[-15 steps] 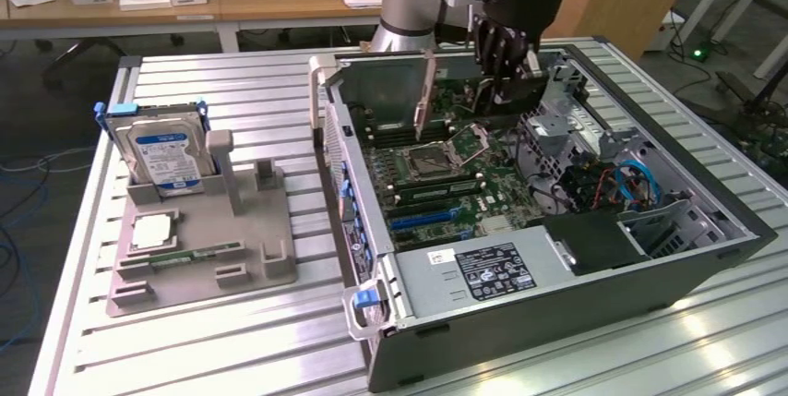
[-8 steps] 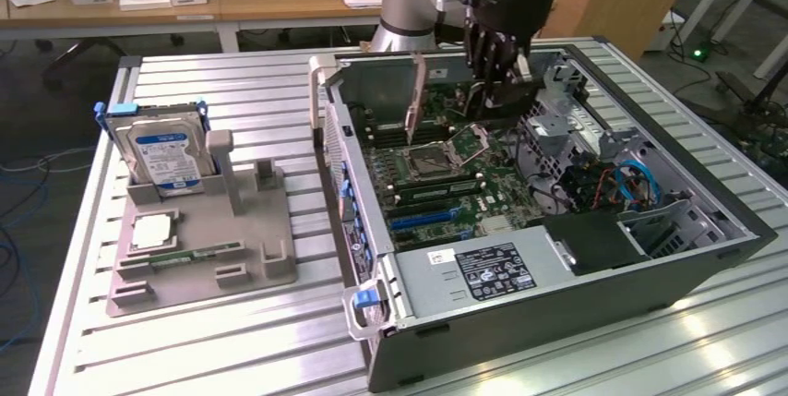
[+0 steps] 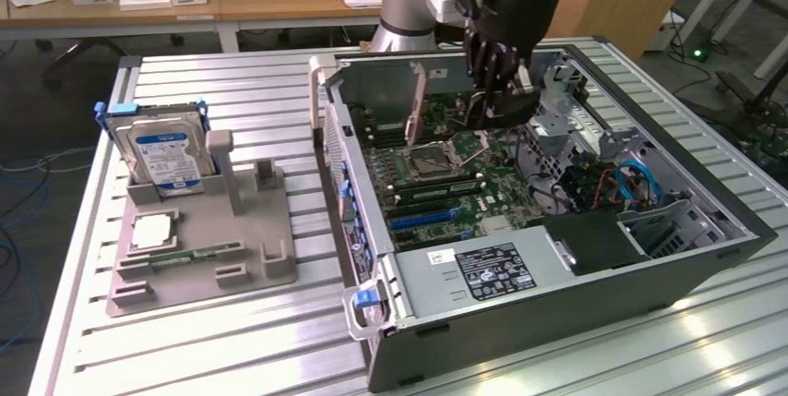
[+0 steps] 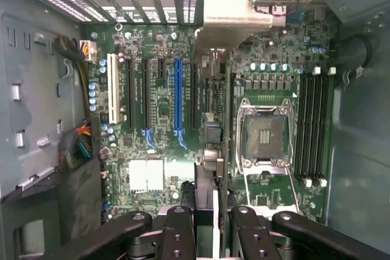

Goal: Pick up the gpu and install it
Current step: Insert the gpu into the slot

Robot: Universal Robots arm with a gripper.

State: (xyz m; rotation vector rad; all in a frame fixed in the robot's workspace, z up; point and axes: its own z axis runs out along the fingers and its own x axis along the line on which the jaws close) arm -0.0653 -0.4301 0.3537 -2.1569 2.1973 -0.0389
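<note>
The gripper is clamping the gpu between partly closed fingers, holding it upright and edge-on above the motherboard inside the open case. Its pale bracket is pointing toward the case's rear slots. The card is lifted clear of the slots, so it is not touching any of them. Its faces are hard to make out.

Hard drive (blue label) in grey holder.
</note>
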